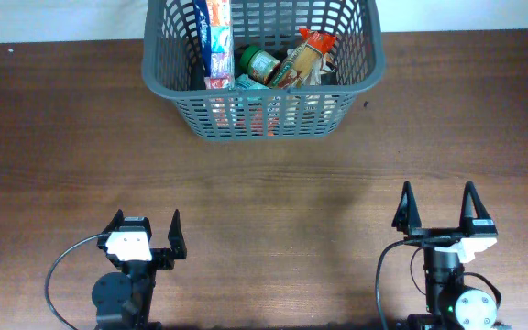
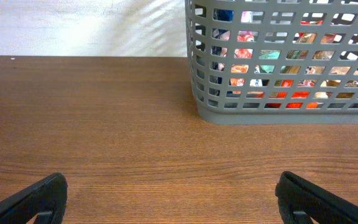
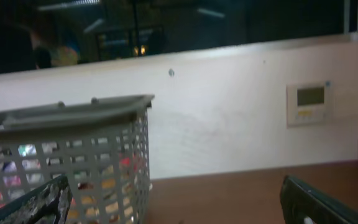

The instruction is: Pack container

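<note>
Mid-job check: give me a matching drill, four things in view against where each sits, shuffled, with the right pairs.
1. container
2. left gripper
3. right gripper
4. green-lidded jar

a. near side, right, open and empty
b. inside the container
c. far side, centre
d. near side, left, open and empty

Pairs: 1-c, 2-d, 3-a, 4-b

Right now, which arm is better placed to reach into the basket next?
Probably left. The left claw, open and empty, sits in line with the left edge of the container. The right claw, also open and empty, stands out past its right edge.
</note>
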Available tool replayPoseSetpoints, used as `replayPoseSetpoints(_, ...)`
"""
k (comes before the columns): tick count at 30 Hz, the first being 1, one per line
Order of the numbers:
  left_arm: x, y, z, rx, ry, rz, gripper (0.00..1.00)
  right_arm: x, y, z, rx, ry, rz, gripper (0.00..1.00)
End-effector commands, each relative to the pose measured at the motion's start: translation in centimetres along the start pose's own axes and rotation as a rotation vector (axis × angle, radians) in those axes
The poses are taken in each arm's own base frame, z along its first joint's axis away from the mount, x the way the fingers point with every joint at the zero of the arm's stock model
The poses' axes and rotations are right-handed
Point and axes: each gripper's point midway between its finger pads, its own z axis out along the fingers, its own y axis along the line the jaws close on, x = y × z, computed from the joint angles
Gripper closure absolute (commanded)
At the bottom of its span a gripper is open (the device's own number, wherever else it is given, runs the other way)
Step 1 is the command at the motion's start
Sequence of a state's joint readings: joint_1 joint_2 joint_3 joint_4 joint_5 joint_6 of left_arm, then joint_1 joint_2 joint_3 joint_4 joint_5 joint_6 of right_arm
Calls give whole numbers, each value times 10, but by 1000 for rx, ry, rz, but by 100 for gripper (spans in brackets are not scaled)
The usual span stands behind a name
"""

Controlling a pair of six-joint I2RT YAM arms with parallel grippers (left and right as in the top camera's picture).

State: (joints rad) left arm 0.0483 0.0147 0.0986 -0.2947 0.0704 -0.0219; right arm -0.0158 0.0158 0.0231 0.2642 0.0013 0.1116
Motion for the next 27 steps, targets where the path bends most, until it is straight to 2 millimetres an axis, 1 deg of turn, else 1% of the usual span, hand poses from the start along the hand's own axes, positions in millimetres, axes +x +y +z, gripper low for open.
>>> replayPoseSetpoints(1,1,2,0,-7,-5,15,1,6,4,-1,-20,5,-4,1)
replayPoseSetpoints(5,1,2,0,-7,-5,15,1,8,3,-1,-18,14,-4,1)
replayPoseSetpoints(8,1,2,0,-7,-5,15,1,17,2,-1,-15,53,-4,1)
replayPoseSetpoints(15,1,2,0,-7,-5,15,1,52,-2,-6,1,195,-5,1)
replayPoseSetpoints(23,1,2,0,-7,-5,15,1,88,-5,-16,17,347,-5,1)
replayPoseSetpoints(27,1,2,0,-7,-5,15,1,88,-7,-16,24,349,-6,1)
